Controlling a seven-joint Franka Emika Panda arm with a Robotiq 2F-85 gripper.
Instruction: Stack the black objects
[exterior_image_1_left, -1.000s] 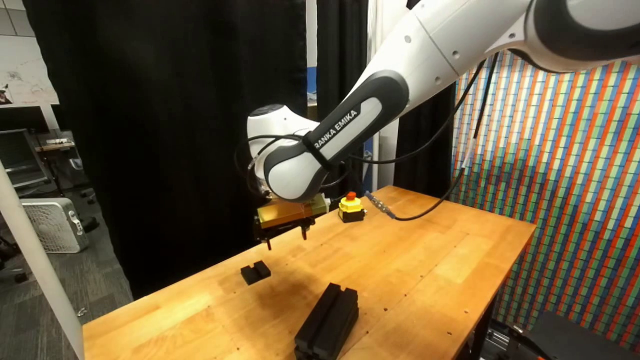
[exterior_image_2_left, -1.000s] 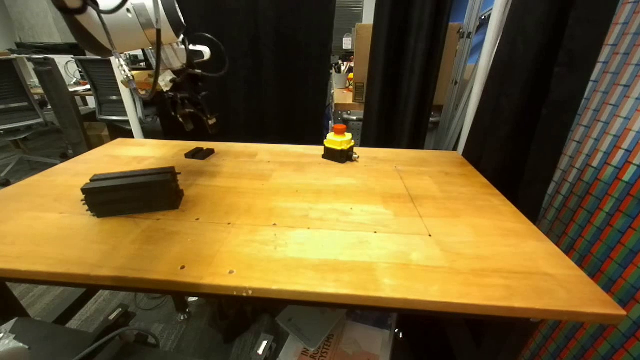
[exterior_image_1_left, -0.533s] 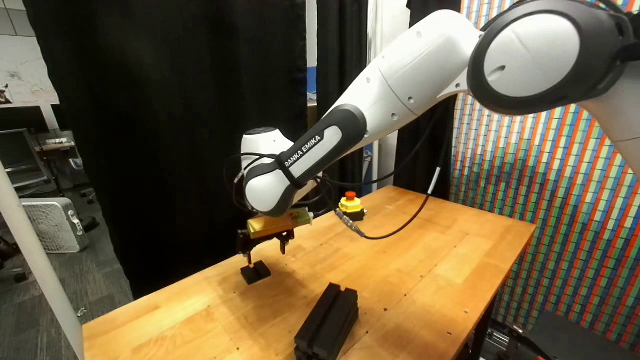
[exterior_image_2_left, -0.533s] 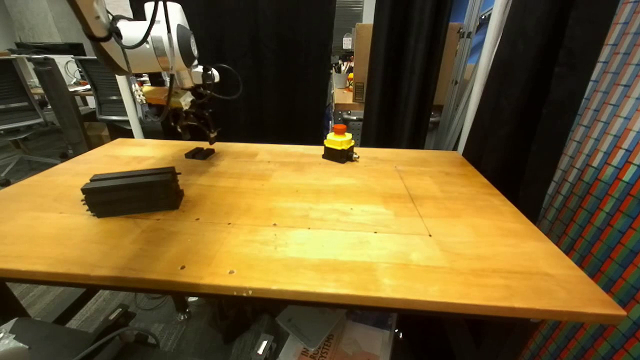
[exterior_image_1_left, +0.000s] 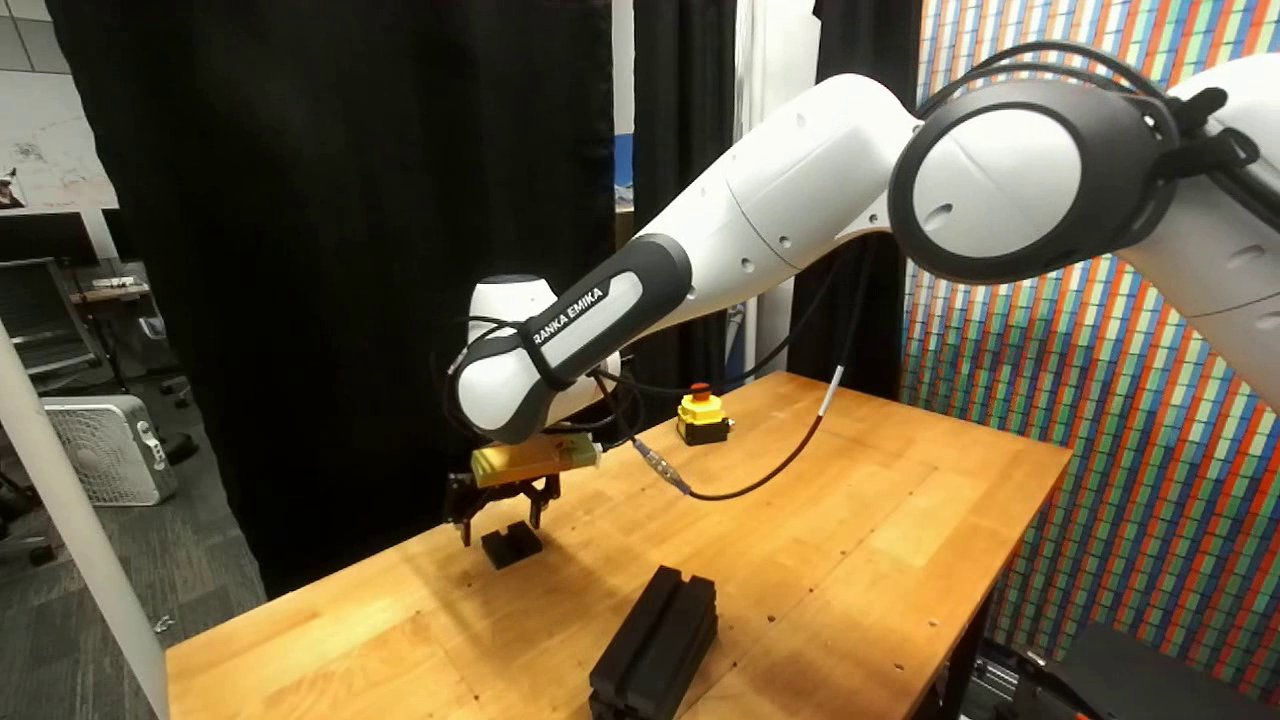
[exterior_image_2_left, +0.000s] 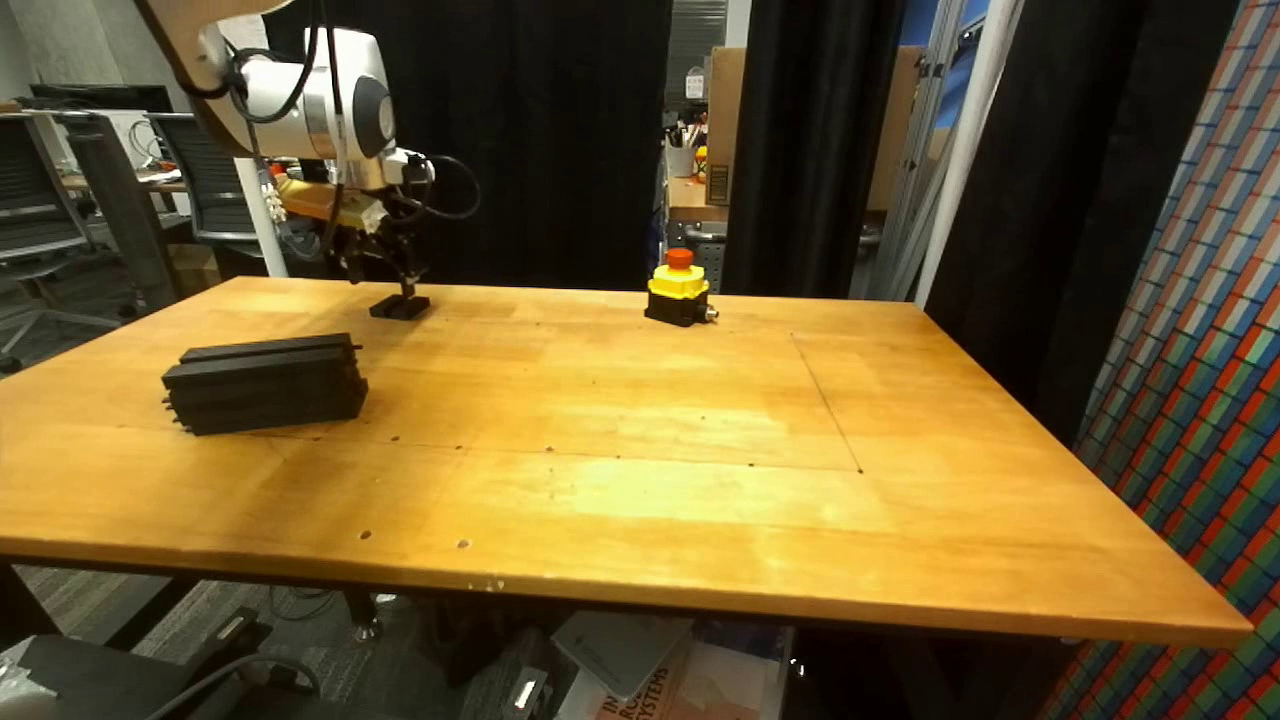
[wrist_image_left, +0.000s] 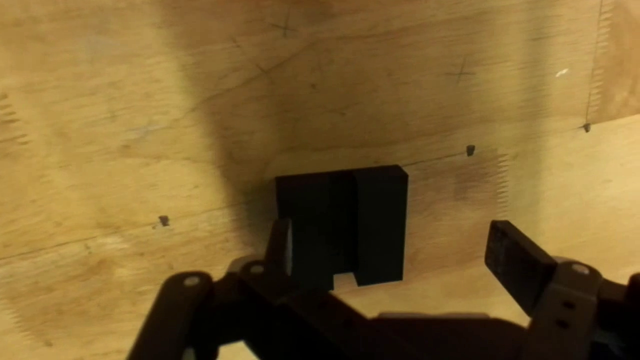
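The tool (wrist_image_left: 392, 232) hangs just above the slab (wrist_image_left: 380, 225), its fingers (wrist_image_left: 520, 265) spread wide and holding nothing; presumably it is placed there to pick the slab up. In the wrist view, 1 finger covers the slab's edge while the opposite finger stands well apart from it, so a sideways correction may be needed for gripping. The bars (exterior_image_1_left: 655, 645) lie near the slab, seemingly piled, probably as the base for it. The tabletop (exterior_image_1_left: 950, 480), on which the slab rests, is wooden, with seams and dark spots. Behind the slab, in both exterior views, hangs a curtain (exterior_image_1_left: 370, 280); the button (exterior_image_2_left: 678, 283) stands well apart from the slab.
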